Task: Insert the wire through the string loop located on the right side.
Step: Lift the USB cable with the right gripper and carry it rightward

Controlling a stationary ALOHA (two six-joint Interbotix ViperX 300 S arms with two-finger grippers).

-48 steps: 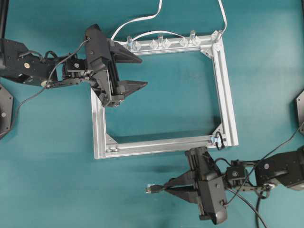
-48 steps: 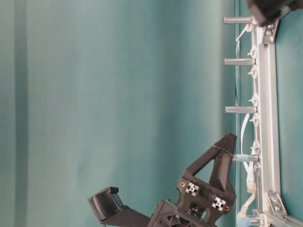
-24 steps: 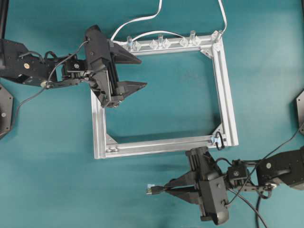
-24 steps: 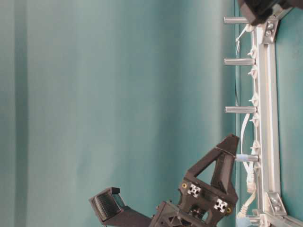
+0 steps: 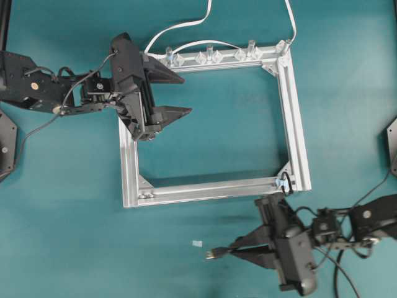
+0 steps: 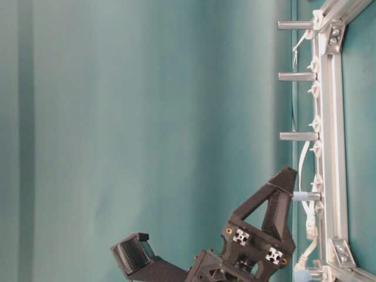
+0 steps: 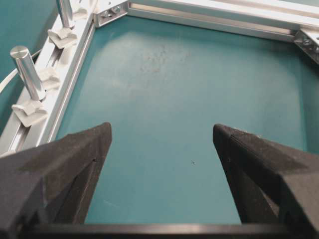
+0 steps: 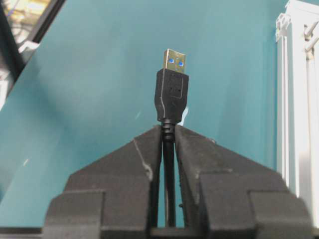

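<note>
Currently we've got the right pincer (image 5: 237, 252) clamped on the wire (image 8: 169, 99) just behind its plug so the tip leads, below the string loop (image 5: 286, 184); left pincer (image 5: 175, 94) gapes idle.

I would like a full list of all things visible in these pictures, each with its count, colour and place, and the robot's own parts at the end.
wire: one, black, metal-tipped plug pointing away from the right gripper, below the frame in the overhead view
string loop: one, black, at the frame's lower right corner
aluminium frame: one, silver, square, middle of the table
white cable: one, running along the frame's top rail
metal posts: several, silver, upright on the top rail
white scrap: one, on the table left of the plug
table: one, teal
left gripper: black, open, over the frame's upper left corner
right gripper: black, shut on wire
</note>
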